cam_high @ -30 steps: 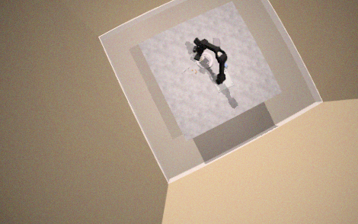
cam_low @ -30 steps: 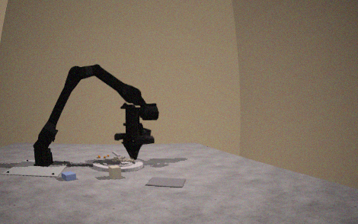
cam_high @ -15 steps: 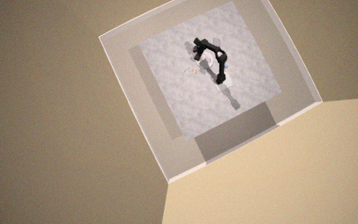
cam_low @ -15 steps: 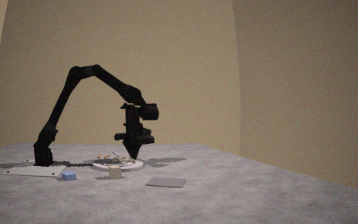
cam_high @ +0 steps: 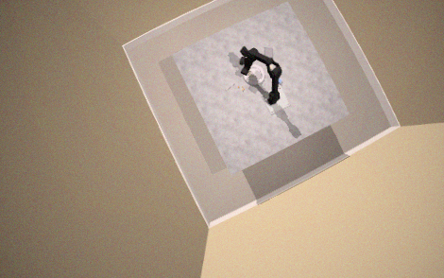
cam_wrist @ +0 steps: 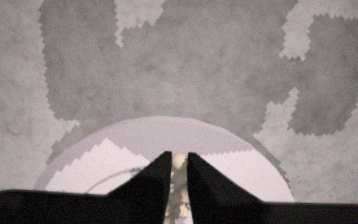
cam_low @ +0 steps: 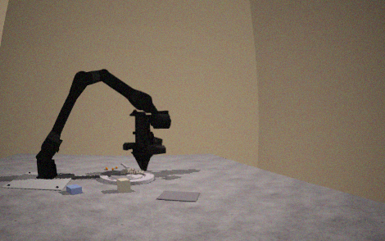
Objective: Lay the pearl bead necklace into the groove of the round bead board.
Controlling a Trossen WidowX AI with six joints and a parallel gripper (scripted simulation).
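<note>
Grasping is the step in hand, to my judgement. In the wrist view the hand [cam_wrist: 179, 172] is pinching a few pale beads of the pearl bead necklace [cam_wrist: 178, 165] in the narrow gap at the lower middle of the frame, so it is closed on the necklace and not empty. Below and behind the dark fingers the round bead board [cam_wrist: 150, 132] is filling the lower half of that frame, with a thin arc of its groove showing at the lower left.

In the exterior view the hand is pointing straight down onto the board, left of centre, and the rest of the strand (hard to make out at this size) is lying in a small heap on the board, not along the groove. A cream cube [cam_low: 124, 184], a blue block [cam_low: 74, 188] and a grey flat plate [cam_low: 178, 196] are sitting on the table [cam_low: 266, 205] near the board.

Next move, I think, is calling for a small lift and then a slow drag around the ring, so the beads are settling into the groove one after another.
</note>
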